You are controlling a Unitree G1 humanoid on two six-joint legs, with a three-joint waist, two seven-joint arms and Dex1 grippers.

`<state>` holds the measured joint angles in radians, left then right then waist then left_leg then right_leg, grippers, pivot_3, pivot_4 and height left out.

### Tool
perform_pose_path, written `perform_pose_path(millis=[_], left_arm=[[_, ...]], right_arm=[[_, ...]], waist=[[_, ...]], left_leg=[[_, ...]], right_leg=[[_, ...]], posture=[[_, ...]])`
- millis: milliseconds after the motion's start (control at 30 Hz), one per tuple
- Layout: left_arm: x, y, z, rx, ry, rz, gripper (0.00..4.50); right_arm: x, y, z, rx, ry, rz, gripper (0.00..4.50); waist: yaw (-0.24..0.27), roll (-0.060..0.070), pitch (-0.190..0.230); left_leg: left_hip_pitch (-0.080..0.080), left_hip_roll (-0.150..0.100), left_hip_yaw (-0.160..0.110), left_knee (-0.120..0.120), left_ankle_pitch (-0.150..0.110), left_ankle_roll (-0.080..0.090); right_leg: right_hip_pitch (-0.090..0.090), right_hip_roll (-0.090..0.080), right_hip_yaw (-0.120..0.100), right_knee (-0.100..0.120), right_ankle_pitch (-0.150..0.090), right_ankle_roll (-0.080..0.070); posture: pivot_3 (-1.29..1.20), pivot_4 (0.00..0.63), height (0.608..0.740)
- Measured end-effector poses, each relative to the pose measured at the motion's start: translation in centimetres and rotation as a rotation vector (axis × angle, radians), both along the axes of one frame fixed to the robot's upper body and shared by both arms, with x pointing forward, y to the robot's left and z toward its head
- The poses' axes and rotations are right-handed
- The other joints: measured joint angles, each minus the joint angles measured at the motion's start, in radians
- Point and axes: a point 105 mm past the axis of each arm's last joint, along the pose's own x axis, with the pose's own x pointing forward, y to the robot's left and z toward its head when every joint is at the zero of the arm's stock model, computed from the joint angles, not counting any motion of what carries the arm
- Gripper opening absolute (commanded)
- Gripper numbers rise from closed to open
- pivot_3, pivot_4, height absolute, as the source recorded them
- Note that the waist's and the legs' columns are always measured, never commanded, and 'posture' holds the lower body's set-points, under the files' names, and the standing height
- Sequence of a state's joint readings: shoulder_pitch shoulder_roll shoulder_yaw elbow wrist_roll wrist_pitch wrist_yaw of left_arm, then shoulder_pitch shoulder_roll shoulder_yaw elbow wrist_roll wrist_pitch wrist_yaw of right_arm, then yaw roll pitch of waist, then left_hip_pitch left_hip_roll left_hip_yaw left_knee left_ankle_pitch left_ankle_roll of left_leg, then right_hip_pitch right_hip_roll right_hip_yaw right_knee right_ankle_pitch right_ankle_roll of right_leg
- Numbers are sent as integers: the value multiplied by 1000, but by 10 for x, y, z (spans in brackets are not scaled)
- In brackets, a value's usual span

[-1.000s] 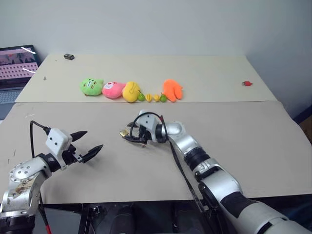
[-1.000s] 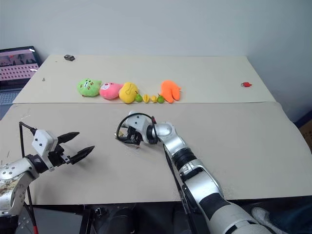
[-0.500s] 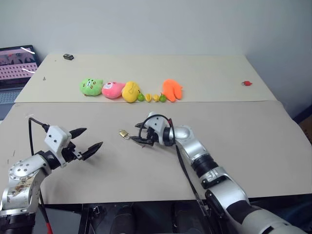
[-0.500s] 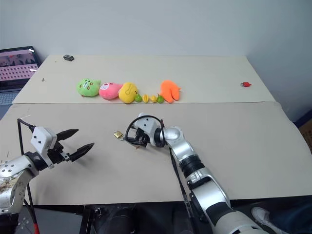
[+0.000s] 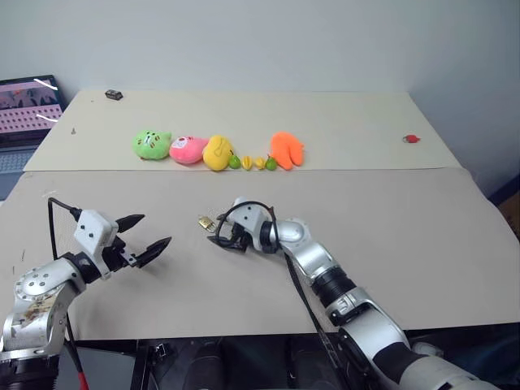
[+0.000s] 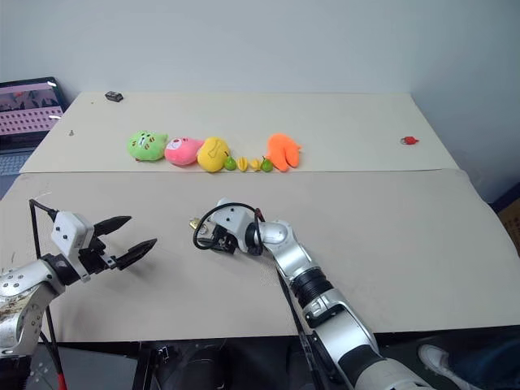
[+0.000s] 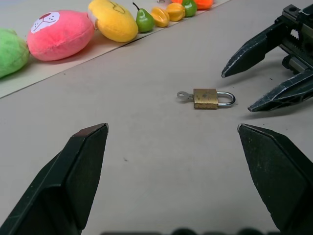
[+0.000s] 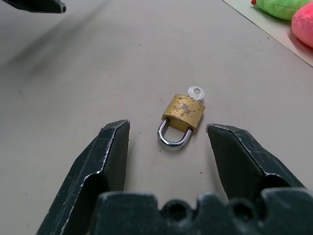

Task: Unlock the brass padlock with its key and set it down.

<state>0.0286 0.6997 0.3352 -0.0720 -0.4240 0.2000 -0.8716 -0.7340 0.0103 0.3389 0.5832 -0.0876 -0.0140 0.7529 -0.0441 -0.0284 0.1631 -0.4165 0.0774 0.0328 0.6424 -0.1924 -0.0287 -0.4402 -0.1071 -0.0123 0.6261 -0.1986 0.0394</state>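
The brass padlock (image 8: pixel 182 115) lies flat on the beige table (image 5: pixel 390 236), a small gold body with a silvery shackle. Its key (image 8: pixel 196 92) sticks out of the end opposite the shackle. My right gripper (image 8: pixel 167 127) is open and points left, low over the table, with the shackle just ahead of its fingertips; nothing is between the fingers. From the head, the padlock (image 5: pixel 206 222) is just left of the right gripper (image 5: pixel 219 237). My left gripper (image 5: pixel 154 230) hovers wide open further left, aimed at the padlock (image 7: pixel 206 98) from a distance.
A row of plush toys (image 5: pixel 188 149) and small toy fruits (image 5: pixel 253 162) lies across the far board, behind the padlock. A laptop (image 5: pixel 28 110) stands at the far left. A small black object (image 5: pixel 114 95) and a small red one (image 5: pixel 412 139) lie near the back.
My right gripper stood at the padlock, drew back to the right, then returned to just short of it. Neither the padlock nor my left gripper has moved.
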Motion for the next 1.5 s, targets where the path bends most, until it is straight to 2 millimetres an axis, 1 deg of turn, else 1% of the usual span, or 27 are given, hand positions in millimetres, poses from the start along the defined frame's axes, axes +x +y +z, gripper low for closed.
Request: perform_pose_path(millis=[500, 800, 1167, 1333, 1367, 1467, 1500], left_arm=[[-1, 4, 1, -7, -7, 26, 4500], [-3, 1, 4, 1, -18, 18, 4500], [-3, 1, 4, 3, -21, 23, 4500], [-3, 2, 4, 2, -22, 29, 4500], [-3, 2, 4, 2, -23, 31, 4500], [-3, 2, 4, 1, -24, 32, 4500], [-3, 2, 4, 1, -24, 33, 4500]], right_arm=[[-1, 13, -13, -39, -30, -38, 3129], [7, 20, -8, -35, -77, -86, 3129], [17, 17, -6, -35, -85, -130, 3129], [19, 15, -7, -34, -72, -132, 1790], [18, 16, -8, -36, -69, -122, 1344], [16, 17, -6, -30, -75, -105, 328], [16, 18, -5, -29, -78, -103, 56]], waist=[[0, 0, 0], [0, 0, 0], [0, 0, 0], [0, 0, 0], [0, 0, 0], [0, 0, 0], [0, 0, 0]], left_leg=[[0, 0, 0, 0, 0, 0], [0, 0, 0, 0, 0, 0], [0, 0, 0, 0, 0, 0], [0, 0, 0, 0, 0, 0], [0, 0, 0, 0, 0, 0], [0, 0, 0, 0, 0, 0], [0, 0, 0, 0, 0, 0]], right_leg=[[0, 0, 0, 0, -1, 0], [0, 0, 0, 0, -1, -1], [0, 0, 0, 0, -1, -2], [0, 0, 0, 0, -1, -2], [0, 0, 0, 0, -1, -2], [0, 0, 0, 0, -1, -2], [0, 0, 0, 0, -1, -2]], posture=[[0, 150, 722], [0, 150, 722], [0, 150, 722], [0, 150, 722], [0, 150, 722], [0, 150, 722], [0, 150, 722]])
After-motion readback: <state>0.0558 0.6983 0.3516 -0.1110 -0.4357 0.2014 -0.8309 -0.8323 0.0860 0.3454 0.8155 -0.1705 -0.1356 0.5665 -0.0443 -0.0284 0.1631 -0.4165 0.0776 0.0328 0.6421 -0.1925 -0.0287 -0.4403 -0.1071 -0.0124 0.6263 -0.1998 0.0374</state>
